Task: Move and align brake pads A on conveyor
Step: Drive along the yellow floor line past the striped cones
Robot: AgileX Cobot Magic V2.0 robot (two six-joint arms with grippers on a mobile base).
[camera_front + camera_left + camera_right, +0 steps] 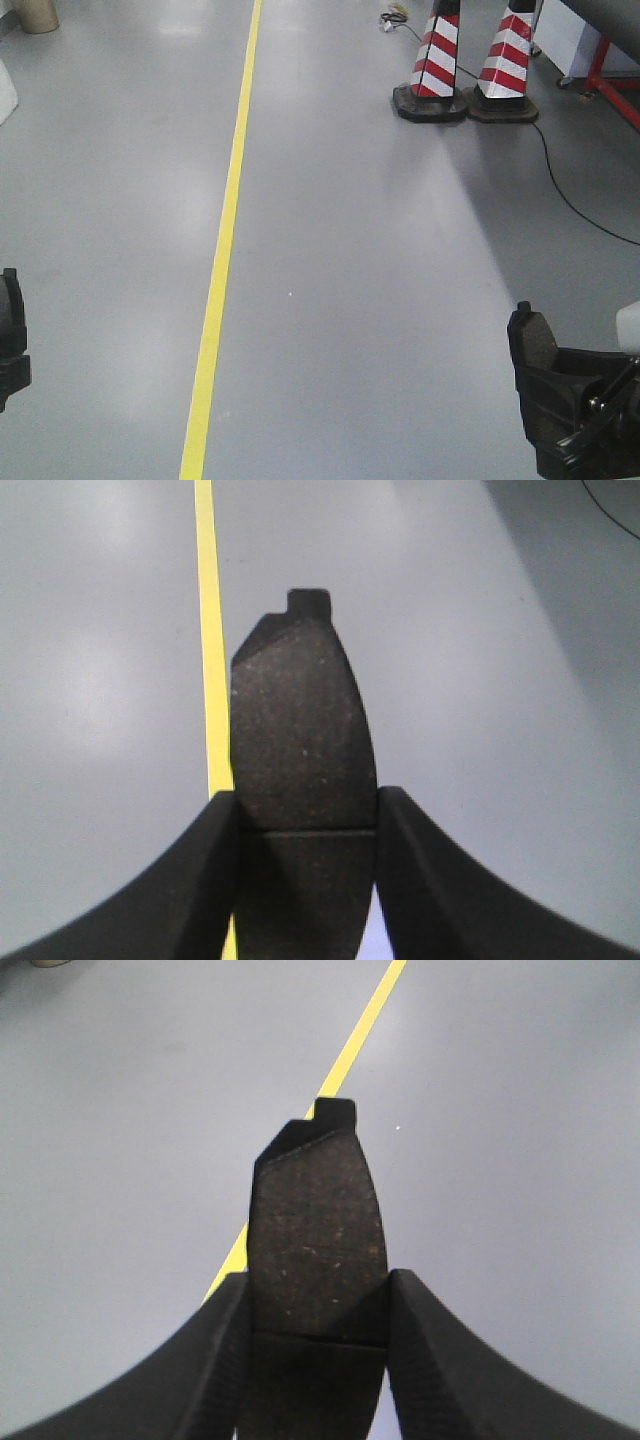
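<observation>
Dark grey, speckled friction material filled both wrist views: one brake pad (303,750) clamped in the left gripper (305,815), another brake pad (318,1235) clamped in the right gripper (318,1295). Pinched across the narrow width in each case, just by the thin cross groove, with the tabbed end of the backing plate pointing away from the wrist. Held clear of the pale grey floor (350,230), with a yellow floor line (225,240) running beneath.

Seen from the front camera only at the bottom corners: right gripper and its pad low on the right (535,350), a sliver of the left one at the left edge (10,340). Further off, two red-and-white cones (470,60) and a trailing cable (570,190).

No conveyor anywhere in view, nor the other two pads. Judged as mid-transfer: pick-up done for two pads, carried over open floor, with travel to the belt, setting down and lining up all left to do. Nothing placed as far as could be told. Remaining pads unaccounted for, either way.
</observation>
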